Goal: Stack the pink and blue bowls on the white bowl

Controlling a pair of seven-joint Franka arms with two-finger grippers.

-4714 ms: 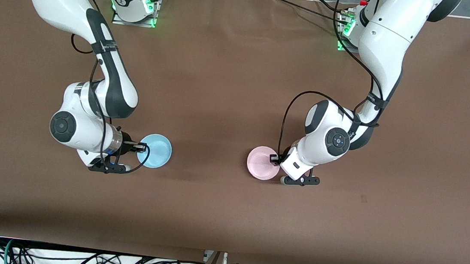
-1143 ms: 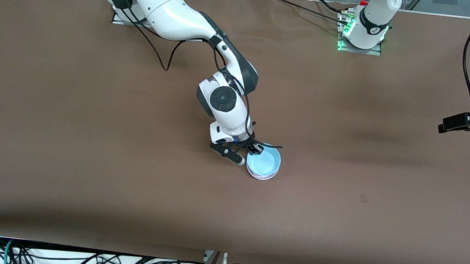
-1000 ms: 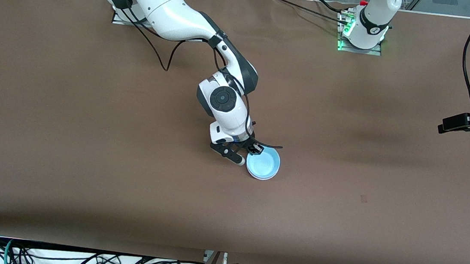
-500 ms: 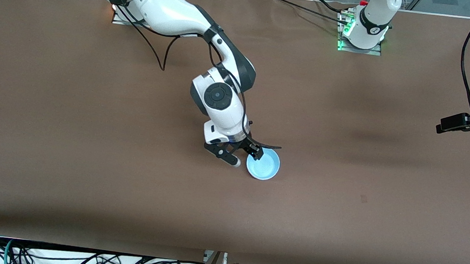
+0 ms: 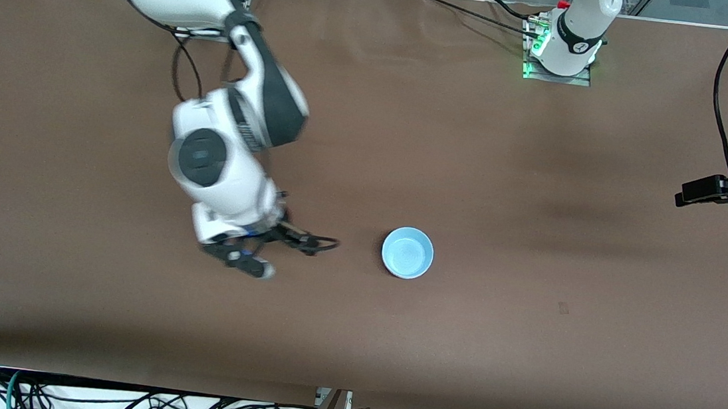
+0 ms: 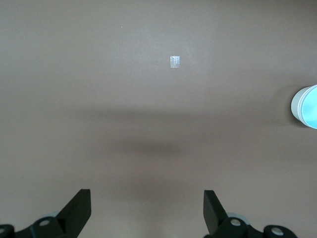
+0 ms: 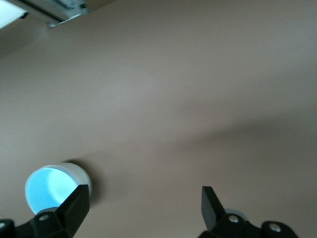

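Note:
The sky-blue bowl [image 5: 407, 253] sits upright on the brown table [image 5: 523, 353], about midway between the two ends. It also shows in the right wrist view [image 7: 51, 190] and at the edge of the left wrist view [image 6: 307, 106]. The pink bowl is hidden under it; only a pale outer wall shows below the blue rim. That wall is the white bowl's, at the bottom of the stack. My right gripper [image 5: 303, 242] is open and empty, up over bare table beside the blue bowl, toward the right arm's end. My left gripper [image 5: 689, 192] is open and empty, waiting at the left arm's end of the table.
A small pale patch of tape [image 6: 174, 61] lies on the table between the blue bowl and the left arm's end. Cables hang along the table's edge nearest the front camera [image 5: 118, 401]. Both arm bases stand at the table's edge farthest from that camera.
The blue bowl came down onto the pink bowl and covers it. My right gripper let go of it and drew back toward the right arm's end. The left arm has opened its gripper, risen and drawn back toward its own end.

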